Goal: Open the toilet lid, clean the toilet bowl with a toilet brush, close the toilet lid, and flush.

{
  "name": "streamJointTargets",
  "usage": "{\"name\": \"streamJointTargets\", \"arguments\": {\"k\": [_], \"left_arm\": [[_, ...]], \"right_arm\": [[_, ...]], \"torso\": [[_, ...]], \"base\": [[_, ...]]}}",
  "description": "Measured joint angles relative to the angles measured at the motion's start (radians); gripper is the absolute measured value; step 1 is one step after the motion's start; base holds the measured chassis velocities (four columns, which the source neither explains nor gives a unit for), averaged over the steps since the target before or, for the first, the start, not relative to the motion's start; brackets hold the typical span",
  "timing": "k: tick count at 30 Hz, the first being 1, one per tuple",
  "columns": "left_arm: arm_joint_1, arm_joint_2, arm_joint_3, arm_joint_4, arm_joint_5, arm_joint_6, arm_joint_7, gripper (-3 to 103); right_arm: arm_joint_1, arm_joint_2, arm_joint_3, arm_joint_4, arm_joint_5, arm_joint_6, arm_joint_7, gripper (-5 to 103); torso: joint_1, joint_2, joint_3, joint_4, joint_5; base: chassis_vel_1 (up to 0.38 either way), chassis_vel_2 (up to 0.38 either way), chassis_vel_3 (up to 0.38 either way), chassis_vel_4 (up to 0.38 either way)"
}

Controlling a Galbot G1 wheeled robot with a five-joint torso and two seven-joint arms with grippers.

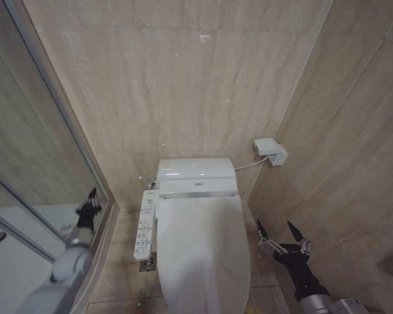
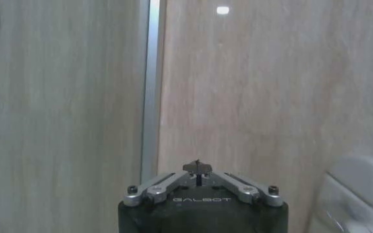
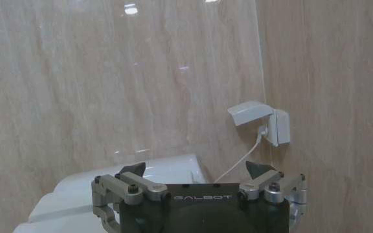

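Toilet lid: I see the toilet lid (image 1: 200,252) down flat over the bowl, so closing it is already done — by my judgement the task is at its end.
Right hand: my right hand (image 1: 283,233) hangs just beside the toilet on its right, low near the floor, fingers spread wide and holding nothing — I read that as its work with the lid being over.
Left hand: my left hand (image 1: 89,200) is raised on the far left against the glass shower partition (image 1: 26,163), well apart from the toilet; its fingers are pressed together on nothing, and it is moving fast.
Control panel: a side control panel (image 1: 145,226) juts from the toilet's left flank — it would crowd any approach from that side.
Wall socket: a covered wall socket (image 1: 270,151) with a cord (image 1: 246,164) running to the tank (image 1: 196,176) sits above the right hand.
Space: the right wall is close, so I judge the elbow room there tight.
Brush: I cannot make out the brush from here.
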Motion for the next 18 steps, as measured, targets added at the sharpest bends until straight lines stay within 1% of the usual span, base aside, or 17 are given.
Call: {"name": "streamJointTargets", "arguments": {"k": [1,2,3,4,5,8,9,10,12,13,14,15,17,18], "left_arm": [[0.028,-0.008,-0.004,-0.019,0.007,0.0,-0.005,0],[0.028,-0.008,-0.004,-0.019,0.007,0.0,-0.005,0],[0.077,-0.017,-0.017,-0.057,0.02,-0.002,-0.01,0],[0.123,-0.022,-0.034,-0.095,0.032,-0.006,-0.013,0],[0.123,-0.022,-0.034,-0.095,0.032,-0.006,-0.013,0],[0.249,-0.046,-0.108,-0.217,0.065,-0.019,-0.018,0],[0.279,-0.06,-0.126,-0.248,0.076,-0.021,-0.024,0],[0.279,-0.06,-0.126,-0.248,0.076,-0.021,-0.024,0],[0.358,-0.108,-0.169,-0.333,0.111,-0.02,-0.042,0],[0.399,-0.133,-0.184,-0.37,0.129,-0.019,-0.049,0],[0.437,-0.159,-0.192,-0.4,0.144,-0.017,-0.059,0],[0.437,-0.159,-0.192,-0.4,0.144,-0.017,-0.059,0],[0.507,-0.209,-0.2,-0.454,0.181,-0.016,-0.08,0],[0.542,-0.236,-0.201,-0.482,0.196,-0.018,-0.088,10]], "right_arm": [[0.0,0.0,0.0,0.0,0.0,0.0,0.0,100],[0.0,0.0,0.0,0.0,0.0,0.0,0.0,100],[0.0,0.0,0.0,0.0,0.0,0.0,0.0,100],[0.0,0.0,0.0,0.0,0.0,0.0,0.0,100],[0.0,0.0,0.0,0.0,0.0,0.0,0.0,100],[0.0,0.0,0.0,0.0,0.0,0.0,0.0,100],[0.0,0.0,0.0,0.0,0.0,0.0,0.0,100],[0.0,0.0,0.0,0.0,0.0,0.0,0.0,100],[0.0,0.0,0.0,0.0,0.0,0.0,0.0,100],[0.0,0.0,0.0,0.0,0.0,0.0,0.0,100],[0.0,0.0,0.0,0.0,0.0,0.0,0.0,100],[0.0,0.0,0.0,0.0,0.0,0.0,0.0,100],[0.0,0.0,0.0,0.0,0.0,0.0,0.0,100],[0.0,0.0,0.0,0.0,0.0,0.0,0.0,100]], "torso": [[0.0,0.0,0.0,0.0,-0.0005],[0.0,0.0,0.0,0.0,-0.0005],[0.0,0.0,0.0,-0.0005,-0.0002],[0.0,0.0,0.0,-0.0001,-0.0001],[0.0,0.0,0.0,-0.0001,-0.0001],[0.0,0.0,0.0,0.0,0.0006],[0.0,0.0,0.0,0.0,0.0007],[0.0,0.0,0.0,0.0,0.0007],[0.0,0.0,0.0,-0.0001,0.0],[0.0,0.0,0.0,-0.0002,0.0006],[0.0,0.0,0.0,0.0003,0.0004],[0.0,0.0,0.0,0.0003,0.0004],[0.0,0.0,0.0,0.0001,0.0001],[0.0,0.0,0.0,-0.0001,0.0003]], "base": [[0.0,0.0,0.0,0.0],[0.0,0.0,0.0,0.0],[0.0,0.0,0.0,0.0],[0.0,0.0,0.0,0.0],[0.0,0.0,0.0,0.0],[0.0,0.0,0.0,0.0],[0.0,0.0,0.0,0.0],[0.0,0.0,0.0,0.0],[0.0,0.0,0.0,0.0],[0.0,0.0,0.0,0.0],[0.0,0.0,0.0,0.0],[0.0,0.0,0.0,0.0],[0.0,0.0,0.0,0.0],[0.0,0.0,0.0,0.0]]}}
